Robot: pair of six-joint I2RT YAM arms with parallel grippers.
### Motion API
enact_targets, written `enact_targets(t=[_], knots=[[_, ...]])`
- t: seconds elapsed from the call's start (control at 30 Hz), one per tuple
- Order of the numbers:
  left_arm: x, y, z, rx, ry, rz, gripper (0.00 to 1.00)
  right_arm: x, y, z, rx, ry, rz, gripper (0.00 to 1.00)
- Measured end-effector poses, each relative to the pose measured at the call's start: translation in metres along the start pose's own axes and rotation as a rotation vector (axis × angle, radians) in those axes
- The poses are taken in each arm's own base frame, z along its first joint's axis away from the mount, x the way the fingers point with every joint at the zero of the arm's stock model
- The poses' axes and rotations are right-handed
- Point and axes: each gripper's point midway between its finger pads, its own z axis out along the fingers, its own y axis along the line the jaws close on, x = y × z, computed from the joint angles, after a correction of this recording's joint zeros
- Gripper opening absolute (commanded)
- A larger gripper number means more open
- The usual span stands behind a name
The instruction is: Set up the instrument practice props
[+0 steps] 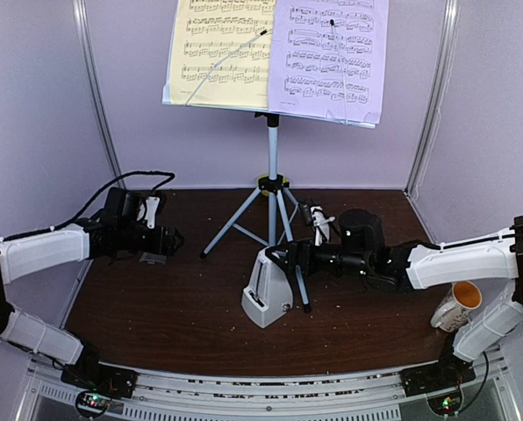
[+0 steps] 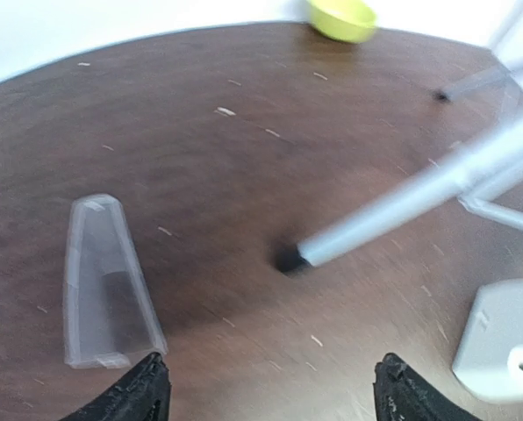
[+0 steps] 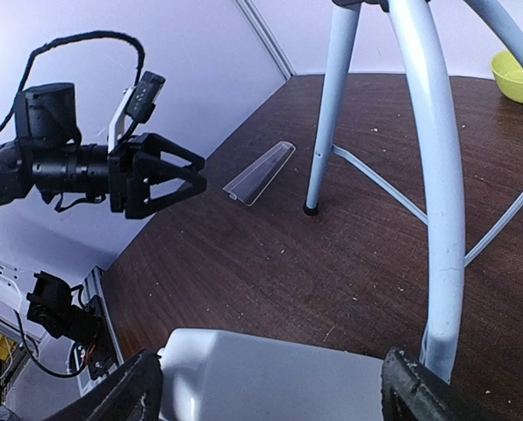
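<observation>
My left end effector (image 2: 266,390) hovers spread and empty — the clear metronome cover (image 2: 106,282) lies flat on the bench (image 2: 244,175) just ahead-left, long axis pointing away. My right end effector (image 3: 270,386), spread, straddles the white metronome (image 1: 267,294) — left is nearer the cover.

The table (image 2: 200,175) at the centre of the left wrist view looks like dark brown wood with a matt, faintly streaked surface flecked with pale crumbs. At lower left lies a clear cover (image 2: 103,281) of translucent, slightly glossy plastic. The tripod legs (image 3: 441,175) at the right of the right wrist view look like smooth, satin grey metal tube. The metronome (image 1: 266,294) is smooth white plastic. The 2 sheets, yellow (image 1: 222,48) and lilac (image 1: 327,53), are matt printed paper. The mug (image 1: 455,305) looks glazed and glossy.
</observation>
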Motion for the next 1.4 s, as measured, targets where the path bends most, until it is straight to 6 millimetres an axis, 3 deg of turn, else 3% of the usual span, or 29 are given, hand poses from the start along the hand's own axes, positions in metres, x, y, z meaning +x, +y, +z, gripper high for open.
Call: enact_targets(t=[0.1,0.47,0.67,0.77,0.9,1.03,1.27,1.4], knots=[[0.017,-0.022,-0.011,0.073,-0.031,0.03,0.77,0.0,0.001,-0.001,0.003,0.008,-0.001,0.87],[0.037,-0.12,-0.028,0.345,-0.186,0.163,0.54,0.003,0.011,-0.011,-0.008,0.06,-0.019,0.87],[0.044,-0.17,-0.032,0.441,-0.244,0.225,0.53,-0.006,0.022,-0.025,-0.02,0.047,-0.025,0.88],[0.048,-0.177,-0.025,0.428,-0.242,0.229,0.52,-0.008,0.021,-0.03,0.019,0.034,-0.024,0.9],[0.045,-0.168,-0.016,0.36,-0.251,0.187,0.52,0.001,0.023,-0.032,0.093,0.022,-0.022,0.91],[0.04,-0.16,-0.009,0.298,-0.264,0.164,0.5,0.017,0.021,-0.034,0.147,0.017,-0.005,0.79],[0.03,-0.174,0.022,0.26,-0.203,0.213,0.44,0.064,-0.018,-0.031,0.275,0.079,0.024,0.52],[0.03,-0.181,0.038,0.249,-0.173,0.235,0.42,0.082,-0.033,-0.022,0.321,0.11,0.014,0.44]])
